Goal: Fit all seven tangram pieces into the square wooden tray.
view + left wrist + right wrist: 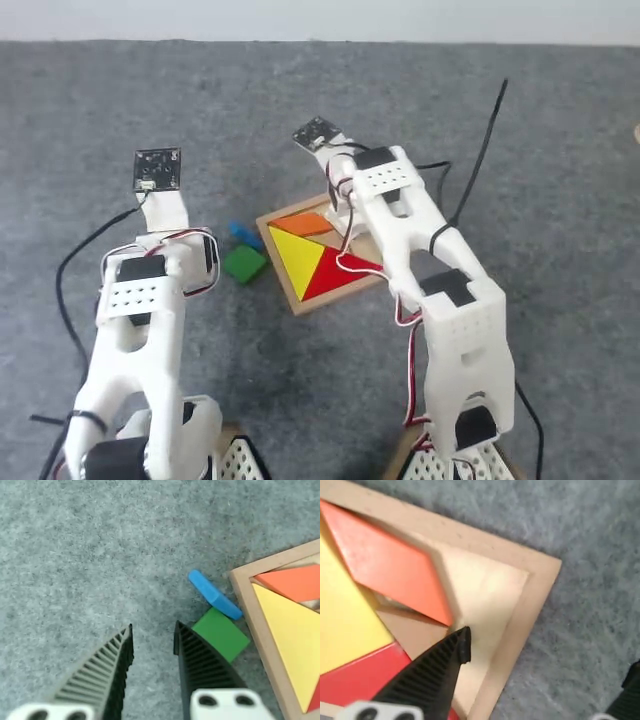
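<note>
- Square wooden tray (245, 600) lies at the middle of the grey carpeted table (450, 100), turned so that one corner faces the arms.
- Four pieces lie flat inside it, a brown one among them. A yellow triangle (295, 255) lies along the side nearer the left arm, with a red triangle (340, 275) against it on the near side. An orange piece (305, 223) lies at the far side.
- In the right wrist view, a stretch of the bare tray floor (485, 590) shows beside the orange piece, reaching into one corner.
- A green square (220, 632) lies on the table just outside the tray's rim, on the left arm's side. A blue piece (215, 595) is just beyond it, also close to the rim and apparently tipped up on an edge.
- Right gripper (550, 650) hangs over the tray with its jaws spread wide. One ribbed finger (450, 655) ends by the orange piece's corner above the bare floor, and the other is out past the rim, over the table.
- Left gripper (152, 637) hangs over the table beside the green square, jaws apart and holding nothing. The nearer finger (192, 652) reaches the square's edge, but contact cannot be judged.
</note>
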`<action>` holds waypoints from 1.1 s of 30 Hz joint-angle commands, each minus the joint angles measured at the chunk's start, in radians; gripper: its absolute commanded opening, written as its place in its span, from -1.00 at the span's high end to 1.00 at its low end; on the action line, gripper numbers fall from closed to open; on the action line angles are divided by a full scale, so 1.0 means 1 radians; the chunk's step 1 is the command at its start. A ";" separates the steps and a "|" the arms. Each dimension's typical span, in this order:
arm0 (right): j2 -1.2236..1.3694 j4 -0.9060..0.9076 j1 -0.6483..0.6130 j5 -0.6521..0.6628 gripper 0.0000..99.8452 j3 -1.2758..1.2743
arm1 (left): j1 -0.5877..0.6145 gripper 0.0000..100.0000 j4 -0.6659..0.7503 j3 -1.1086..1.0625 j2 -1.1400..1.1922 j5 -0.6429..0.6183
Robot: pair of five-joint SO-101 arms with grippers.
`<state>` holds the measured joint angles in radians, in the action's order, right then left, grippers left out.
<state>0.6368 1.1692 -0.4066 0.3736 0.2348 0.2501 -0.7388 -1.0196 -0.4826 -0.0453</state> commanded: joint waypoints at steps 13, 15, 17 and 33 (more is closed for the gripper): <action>-0.154 0.047 0.160 0.135 0.13 -0.224 | -0.006 0.73 0.020 0.007 -0.002 0.012; -0.217 0.030 0.162 0.144 0.13 -0.267 | -0.006 0.73 0.020 0.007 -0.002 0.012; -0.288 -0.013 0.150 0.146 0.13 -0.288 | -0.006 0.73 0.021 0.007 -0.002 0.012; -0.248 -0.232 -0.084 0.152 0.13 -0.288 | -0.006 0.73 0.020 0.007 -0.002 0.012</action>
<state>0.3943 0.9697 -0.4680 0.5132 -0.0598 0.2501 -0.7388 -1.0196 -0.4826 -0.0453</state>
